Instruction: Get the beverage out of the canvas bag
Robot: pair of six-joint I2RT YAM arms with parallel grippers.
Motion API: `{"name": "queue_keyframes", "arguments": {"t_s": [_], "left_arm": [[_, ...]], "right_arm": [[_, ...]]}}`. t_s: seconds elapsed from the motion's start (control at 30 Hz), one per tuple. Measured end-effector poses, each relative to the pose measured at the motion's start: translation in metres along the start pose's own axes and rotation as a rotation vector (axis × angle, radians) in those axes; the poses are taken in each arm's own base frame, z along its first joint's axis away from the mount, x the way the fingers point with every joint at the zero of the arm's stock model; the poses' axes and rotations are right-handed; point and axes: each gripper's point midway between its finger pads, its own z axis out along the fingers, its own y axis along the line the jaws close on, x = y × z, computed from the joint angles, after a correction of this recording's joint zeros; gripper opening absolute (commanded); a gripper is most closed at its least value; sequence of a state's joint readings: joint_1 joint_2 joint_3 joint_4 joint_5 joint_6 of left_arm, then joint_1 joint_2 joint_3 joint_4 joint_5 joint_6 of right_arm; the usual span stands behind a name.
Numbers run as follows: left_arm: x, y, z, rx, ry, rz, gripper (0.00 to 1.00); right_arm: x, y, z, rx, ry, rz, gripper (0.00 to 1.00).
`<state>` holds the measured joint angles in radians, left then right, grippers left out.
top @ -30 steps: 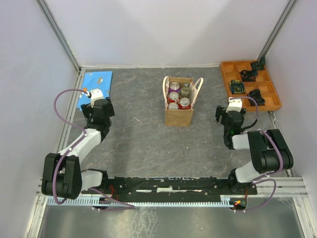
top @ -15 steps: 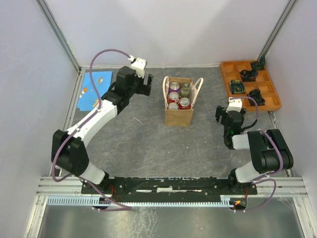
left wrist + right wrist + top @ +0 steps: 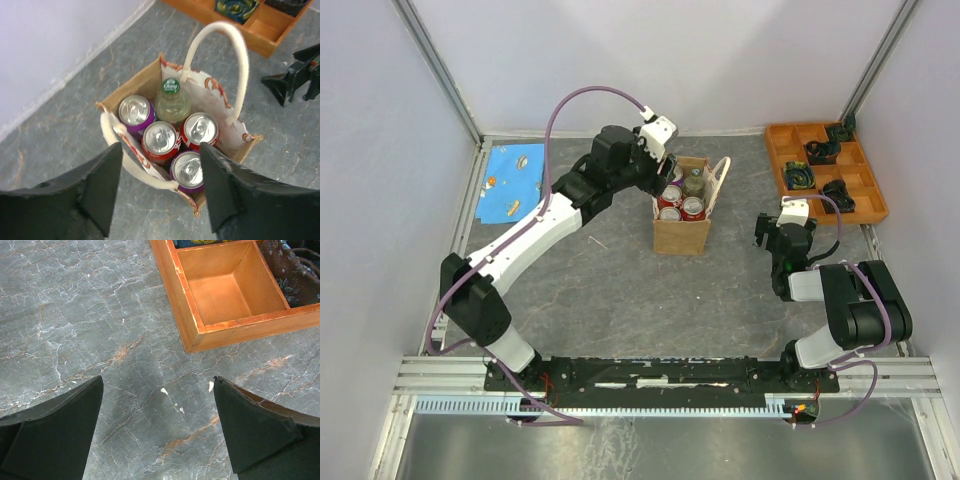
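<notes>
Canvas bag [image 3: 680, 232]: standing upright on the table [image 3: 600, 290], far middle, well apart from both arm bases, with its mouth facing straight up.
Bag handles: two cream-white loops. The one on the far side [image 3: 220, 50] arches up tall, and the near one [image 3: 131, 167] is slumped over the rim.
In the bag: five drinks, packed tight and touching, all still inside!
Bottle [image 3: 171, 100]: pale, with a green cap, right under the tall handle.
Purple cans: one [image 3: 135, 111] sits just beside the bottle, the other [image 3: 186, 170] is at the near corner.
Red cans: two side by side in the middle [image 3: 160, 140] [image 3: 200, 129], silver tops up.
Left fingers [image 3: 100, 190]: spread wide and gripping nothing. They hover right above the bag's mouth, and the can tops show in the gap between them.
Left arm [image 3: 535, 225]: stretched out long from its base toward the bag.
Right fingers [image 3: 55, 425]: also parted and holding nothing, low over the grey table, near a corner of the orange tray [image 3: 175, 295].
Orange tray contents: the tray sits at the far right corner, and there are dark black-and-green pieces [image 3: 802, 175] in several compartments. They are too small to tell what they are.
Blue mat [image 3: 510, 185]: flat at the far left, well apart from the bag.
</notes>
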<state>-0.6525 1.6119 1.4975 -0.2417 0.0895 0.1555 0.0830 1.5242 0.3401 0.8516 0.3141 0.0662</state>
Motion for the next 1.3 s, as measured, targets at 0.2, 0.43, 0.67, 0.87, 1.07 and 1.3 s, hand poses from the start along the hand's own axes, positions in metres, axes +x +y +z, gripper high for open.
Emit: {"name": "queue_keyframes", "arguments": {"t_s": [0.2, 0.43, 0.67, 0.87, 1.07, 1.3], "left_arm": [[-0.049, -0.012, -0.012, 0.083, -0.113, 0.045, 0.36], [-0.067, -0.033, -0.001, 0.221, -0.155, 0.060, 0.32], [0.000, -0.052, 0.046, 0.303, 0.029, 0.021, 0.37], [0.034, -0.052, 0.052, 0.291, 0.143, 0.000, 0.41], [0.073, -0.053, 0.050, 0.275, 0.246, -0.016, 0.45], [0.121, -0.060, 0.043, 0.277, 0.380, -0.034, 0.61]], "right_arm": [[0.000, 0.000, 0.000, 0.000, 0.000, 0.000, 0.99], [0.000, 0.000, 0.000, 0.000, 0.000, 0.000, 0.99], [0.000, 0.000, 0.000, 0.000, 0.000, 0.000, 0.99], [0.000, 0.000, 0.000, 0.000, 0.000, 0.000, 0.99], [0.000, 0.000, 0.000, 0.000, 0.000, 0.000, 0.99], [0.000, 0.000, 0.000, 0.000, 0.000, 0.000, 0.99]]}}
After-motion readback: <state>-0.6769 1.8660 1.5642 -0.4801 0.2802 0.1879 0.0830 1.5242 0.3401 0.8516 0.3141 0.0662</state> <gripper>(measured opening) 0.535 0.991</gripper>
